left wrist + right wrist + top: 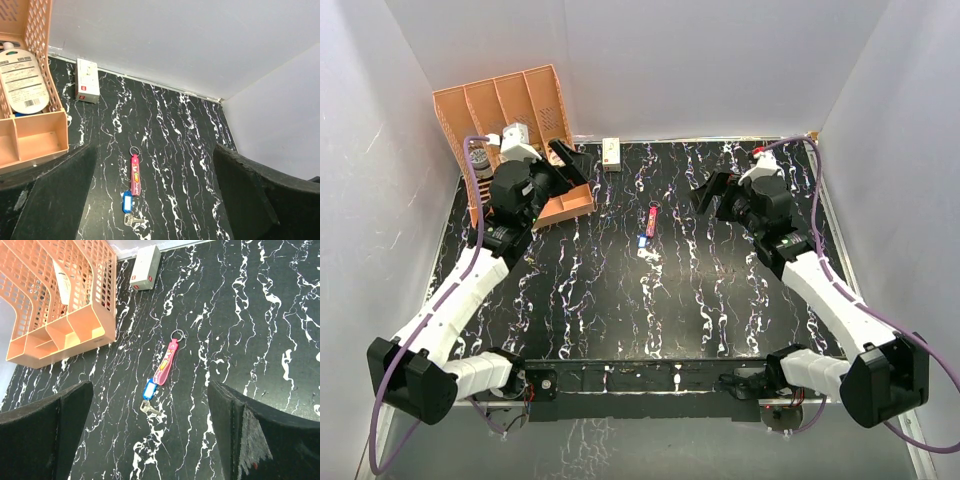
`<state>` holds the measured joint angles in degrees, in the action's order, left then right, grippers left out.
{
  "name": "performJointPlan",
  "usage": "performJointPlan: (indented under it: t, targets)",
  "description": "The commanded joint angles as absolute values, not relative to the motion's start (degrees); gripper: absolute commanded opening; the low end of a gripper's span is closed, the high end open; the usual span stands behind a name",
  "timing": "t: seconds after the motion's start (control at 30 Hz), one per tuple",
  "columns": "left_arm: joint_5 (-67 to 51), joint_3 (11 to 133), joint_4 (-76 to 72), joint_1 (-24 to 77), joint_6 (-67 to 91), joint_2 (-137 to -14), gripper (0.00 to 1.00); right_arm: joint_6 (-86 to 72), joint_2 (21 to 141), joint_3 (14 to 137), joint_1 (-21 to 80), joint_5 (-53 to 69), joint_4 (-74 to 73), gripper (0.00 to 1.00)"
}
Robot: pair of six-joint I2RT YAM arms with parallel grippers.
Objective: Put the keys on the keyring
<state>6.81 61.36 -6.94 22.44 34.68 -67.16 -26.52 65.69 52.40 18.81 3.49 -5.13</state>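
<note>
Finding: both grippers hang above the counter [590, 300] with nothing in them. The left gripper [153, 155] has its jaws spread wide, and the right gripper [150, 385] stands equally wide apart. The keyring [165, 362] lies flat near the middle of the counter, between the two arms. It is a narrow red-pink strap with a thin metal ring [177, 334] at its far end. The blue key [148, 389] tag sits at the strap's near end and appears to touch it. The silvery key [147, 408] lies just beside the blue tag on the near side. Whether the key is already linked to anything, you cannot tell from these views. The step in hand, as judged, is the first approach and pick. You would do well to pin or lift the strap with one gripper by its middle, leaving the metal ring free and presented to the other arm. Take a key by its head, edge-on, since each piece is flat, tiny and thinner than a finger pad. The counter is a glossy black marbled surface, so expect flat metal to slide rather than tip up; close slowly and low. The strap looks soft and limp and will likely sag when raised. The orange perforated tray [75, 325] stands at the far left and the small white box by the back wall, left of centre; they pose no obstruction.
</note>
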Motion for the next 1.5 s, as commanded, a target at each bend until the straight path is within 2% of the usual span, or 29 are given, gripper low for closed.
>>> performJointPlan:
  t: [0.0, 0.1, 0.2, 0.4, 0.77, 1.07, 1.47]
  targets:
    - [1.5, 60.9, -8.0, 22.8, 33.9, -65.8, 0.99, -28.1, 62.2, 49.3, 19.0, 2.7, 2.8, 0.98]
    - [-2.1, 61.6, -7.7, 22.8, 35.1, -67.1, 0.99, -27.7, 62.5, 48.7, 19.0, 5.9, 3.5, 0.98]
    - [-3.8, 60.5, -8.4, 22.7, 37.2, -68.1, 0.99, -25.2, 65.6, 52.4, 19.0, 4.9, -2.0, 0.98]
    - [-0.2, 57.3, -10.0, 22.7, 39.2, -68.8, 0.98, -22.8, 70.6, 55.6, 19.5, 1.9, -6.0, 0.98]
    - [-1.6, 56.1, -5.6, 23.1, 35.4, -70.2, 0.9, -22.0, 92.2, 67.0, 29.1, -5.0, -7.3, 0.95]
    - [-0.4, 53.7, -2.9, 23.6, 33.4, -66.2, 0.88, -24.4, 107.7, 77.4, 32.1, -9.5, -11.2, 0.87]
    - [-0.9, 52.0, -4.4, 23.6, 33.2, -65.1, 0.89, -25.8, 116.7, 85.8, 34.9, -13.1, -15.0, 0.71]
